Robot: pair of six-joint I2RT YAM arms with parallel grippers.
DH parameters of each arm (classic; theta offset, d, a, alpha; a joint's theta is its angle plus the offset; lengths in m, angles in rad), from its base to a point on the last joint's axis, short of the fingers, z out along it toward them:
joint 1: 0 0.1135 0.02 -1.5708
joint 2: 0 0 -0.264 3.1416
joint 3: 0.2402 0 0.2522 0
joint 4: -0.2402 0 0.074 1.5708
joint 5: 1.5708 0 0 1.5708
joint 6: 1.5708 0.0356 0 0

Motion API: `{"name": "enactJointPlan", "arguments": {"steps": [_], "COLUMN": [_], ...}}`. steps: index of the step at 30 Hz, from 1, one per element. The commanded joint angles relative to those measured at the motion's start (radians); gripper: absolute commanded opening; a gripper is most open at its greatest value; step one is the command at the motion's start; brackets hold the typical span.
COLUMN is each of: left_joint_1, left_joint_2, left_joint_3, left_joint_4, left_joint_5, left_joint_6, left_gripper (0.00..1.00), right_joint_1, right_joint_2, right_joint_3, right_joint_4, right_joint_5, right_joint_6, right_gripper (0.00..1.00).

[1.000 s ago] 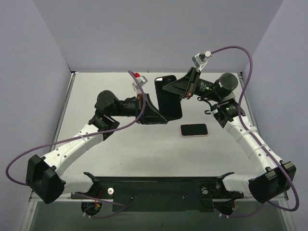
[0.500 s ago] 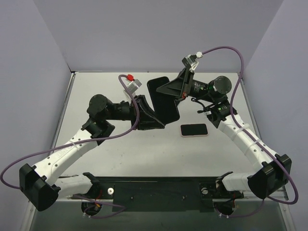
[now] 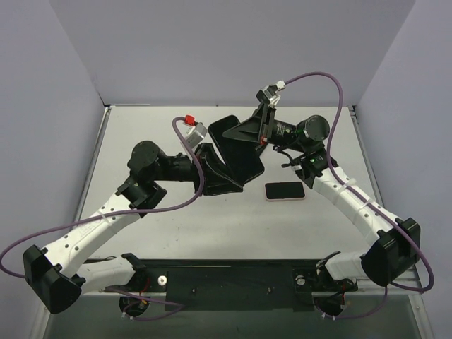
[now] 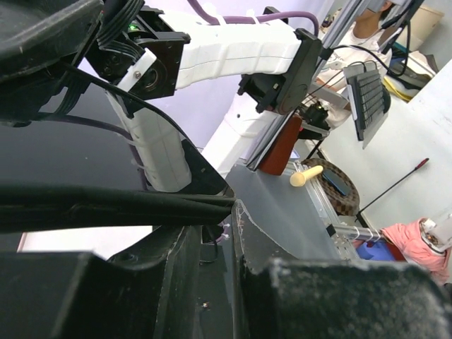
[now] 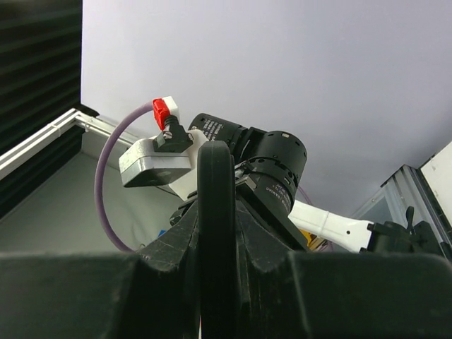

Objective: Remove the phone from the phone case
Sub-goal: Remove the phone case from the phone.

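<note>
Both my left gripper [image 3: 227,175] and right gripper [image 3: 240,134] pinch the case [image 3: 244,157] aloft; the phone [image 3: 284,191] is still in it, so removal isn't done.

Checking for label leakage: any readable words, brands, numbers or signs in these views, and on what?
None readable.
Flat black phone case, clamped by the left gripper and right gripper: no print visible.
Pink-rimmed phone with a dark screen on the table: blank.
Room clutter behind, in the left wrist view: too blurred to read.
</note>
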Motion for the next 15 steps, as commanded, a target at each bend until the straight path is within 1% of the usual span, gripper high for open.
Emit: {"name": "enactJointPlan", "arguments": {"steps": [1, 5, 6, 7, 9, 10, 13, 15], "left_joint_1": [0.007, 0.064, 0.073, 0.090, 0.096, 0.096, 0.093, 0.091], "left_joint_2": [-0.019, 0.005, 0.010, 0.013, 0.005, -0.008, -0.024, -0.024], "left_joint_3": [0.066, 0.089, 0.092, 0.089, 0.066, 0.050, 0.055, 0.058], "left_joint_4": [0.001, -0.086, -0.114, -0.123, -0.119, -0.125, -0.198, -0.258], "left_joint_5": [-0.112, -0.210, -0.265, -0.272, -0.336, -0.397, -0.514, -0.595], "left_joint_6": [0.139, 0.087, 0.076, 0.038, -0.010, -0.019, -0.027, -0.021], "left_gripper": [0.00, 0.00, 0.00, 0.00, 0.00, 0.00, 0.00, 0.00], "right_joint_1": [0.019, 0.019, 0.019, 0.024, 0.037, 0.044, 0.076, 0.090], "right_joint_2": [-0.005, -0.043, -0.060, -0.074, -0.109, -0.126, -0.155, -0.164], "right_joint_3": [-0.016, -0.032, -0.032, -0.030, -0.035, -0.032, -0.055, -0.067], "right_joint_4": [0.037, 0.045, 0.013, -0.024, -0.110, -0.177, -0.169, -0.140], "right_joint_5": [0.031, 0.059, 0.066, 0.088, 0.134, 0.146, 0.229, 0.267], "right_joint_6": [0.041, 0.008, -0.011, -0.079, -0.174, -0.207, -0.243, -0.229], "right_gripper": [0.00, 0.00, 0.00, 0.00, 0.00, 0.00, 0.00, 0.00]}}
